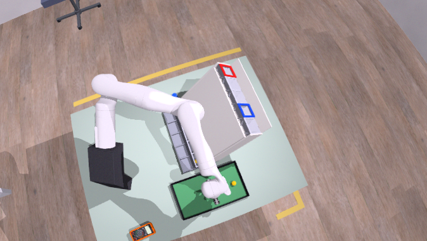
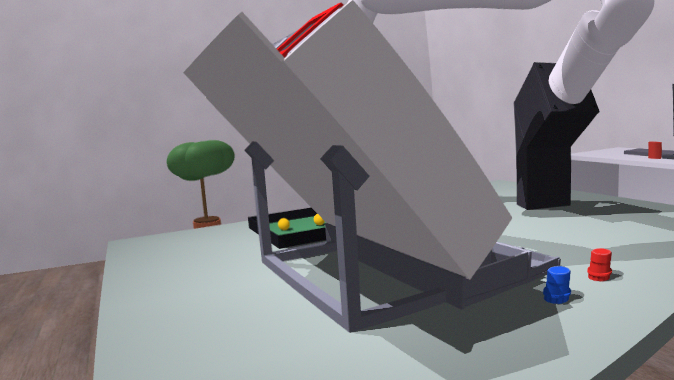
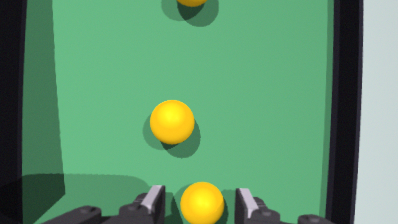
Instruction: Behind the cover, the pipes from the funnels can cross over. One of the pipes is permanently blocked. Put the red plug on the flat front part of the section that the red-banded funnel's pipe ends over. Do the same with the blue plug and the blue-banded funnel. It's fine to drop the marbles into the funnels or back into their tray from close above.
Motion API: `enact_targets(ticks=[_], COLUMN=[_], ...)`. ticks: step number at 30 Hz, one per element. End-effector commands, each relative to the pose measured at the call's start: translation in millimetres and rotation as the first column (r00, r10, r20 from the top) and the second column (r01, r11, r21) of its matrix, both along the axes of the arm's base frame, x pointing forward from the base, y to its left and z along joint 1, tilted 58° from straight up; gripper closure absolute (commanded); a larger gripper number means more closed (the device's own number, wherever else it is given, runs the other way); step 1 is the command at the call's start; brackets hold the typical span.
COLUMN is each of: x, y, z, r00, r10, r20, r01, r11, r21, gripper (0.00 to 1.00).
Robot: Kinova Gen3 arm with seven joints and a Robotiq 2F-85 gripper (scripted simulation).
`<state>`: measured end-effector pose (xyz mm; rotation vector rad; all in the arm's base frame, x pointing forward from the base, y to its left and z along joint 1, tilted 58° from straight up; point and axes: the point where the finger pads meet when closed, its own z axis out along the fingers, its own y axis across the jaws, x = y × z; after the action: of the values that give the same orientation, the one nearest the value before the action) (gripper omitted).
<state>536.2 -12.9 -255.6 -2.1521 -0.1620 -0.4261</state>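
My gripper (image 1: 216, 201) (image 3: 200, 203) is partly open, low over the green tray (image 1: 177, 201) (image 2: 300, 238) (image 3: 345, 110). A yellow marble (image 3: 202, 202) lies between its fingers with a gap on both sides. A second marble (image 3: 172, 122) lies near it, and a third marble (image 3: 192, 2) at the top edge of the wrist view. Another marble (image 1: 196, 161) shows at the near end of the row of sections (image 1: 175, 139). The red plug (image 2: 600, 265) and blue plug (image 2: 558, 285) (image 1: 174, 94) stand upright beyond the far end of the row. The red band (image 1: 232, 70) and blue band (image 1: 249, 117) mark two funnels.
The tall tilted cover (image 1: 212, 111) (image 2: 400, 110) stands beside the tray, and my arm reaches over its lower part. Its stand (image 2: 347, 260) is on the table. An orange multimeter (image 1: 142, 231) lies near the table's edge. The tray has raised black walls.
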Motion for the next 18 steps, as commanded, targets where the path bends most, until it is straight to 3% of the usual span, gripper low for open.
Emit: enact_targets(ticks=[1, 18], x=[0.4, 2.2], y=[-1.1, 4.9], z=[0.2, -4.8], r00=[1.0, 1.0], r10=[-0.001, -0.001], r20=[0.001, 0.001], r01=[0.001, 0.001], r11=[1.0, 1.0], r21=[-0.001, -0.001], gripper=[0.5, 0.5])
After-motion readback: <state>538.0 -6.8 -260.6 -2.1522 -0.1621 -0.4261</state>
